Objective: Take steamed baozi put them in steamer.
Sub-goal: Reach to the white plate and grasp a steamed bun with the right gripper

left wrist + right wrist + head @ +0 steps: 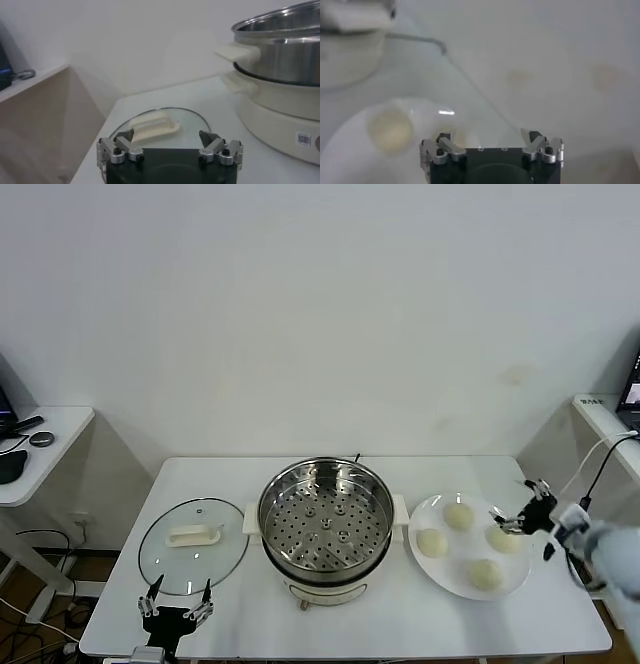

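Bench [420, 624], white, carrying three groups in a row; glass lid [193, 546] with white handle lying flat at the robot's left, touching or just beside the steamer's side handle; steamer [326, 524] in the middle, upright, mouth open upward, perforated tray bare, white handles pointing left and right; white plate [468, 546] at the right, just beside the steamer's right handle. Steamed baozi [458, 515], four, on the plate, spaced apart in a rough ring; round, so no long axis to speak of; one shows in the right wrist view [390, 130], blurred. Side tables stand at far left and far right, apart from the bench. Left claw [176, 600] at the bench's near edge beside the lid, fingers spread wide, holding nothing. Right claw [522, 512] over the plate's right rim, near the rightmost bun, apparently not touching it; fingers wide apart, empty. Steamer's rim stands between plate and tray.
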Motion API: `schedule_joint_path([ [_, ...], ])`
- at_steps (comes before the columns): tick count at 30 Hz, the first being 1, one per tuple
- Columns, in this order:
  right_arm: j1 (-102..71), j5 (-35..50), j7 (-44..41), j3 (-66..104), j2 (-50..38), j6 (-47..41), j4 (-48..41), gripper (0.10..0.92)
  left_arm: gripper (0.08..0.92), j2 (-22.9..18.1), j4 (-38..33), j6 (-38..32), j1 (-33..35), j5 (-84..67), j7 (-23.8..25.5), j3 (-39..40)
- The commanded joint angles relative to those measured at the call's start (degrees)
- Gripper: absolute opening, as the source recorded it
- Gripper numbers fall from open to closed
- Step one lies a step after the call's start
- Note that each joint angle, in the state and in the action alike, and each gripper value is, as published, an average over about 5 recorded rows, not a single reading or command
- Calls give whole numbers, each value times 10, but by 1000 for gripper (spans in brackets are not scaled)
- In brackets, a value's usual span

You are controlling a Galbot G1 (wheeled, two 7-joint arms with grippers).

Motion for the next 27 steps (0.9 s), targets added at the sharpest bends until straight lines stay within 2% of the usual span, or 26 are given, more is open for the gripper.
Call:
schedule_joint_path([
  [1, 436, -150, -266, -414, -52, 134, -240, 823, 823, -1, 3, 0, -1, 0, 0, 1],
  [7, 497, -212, -273, -484, 69, 187, -354, 823, 823, -4, 6, 2, 0, 0, 2, -2],
  [13, 502, -239, -270, -484, 129, 205, -423, 823, 823, -10, 11, 3, 4, -1, 3, -9],
  [18, 507, -252, -270, -482, 153, 214, -461, 823, 823, -12, 9, 7, 4, -4, 9, -11],
  [27, 490, -271, -270, -467, 156, 218, -467, 823, 823, -15, 2, 15, 0, -11, 17, -13],
])
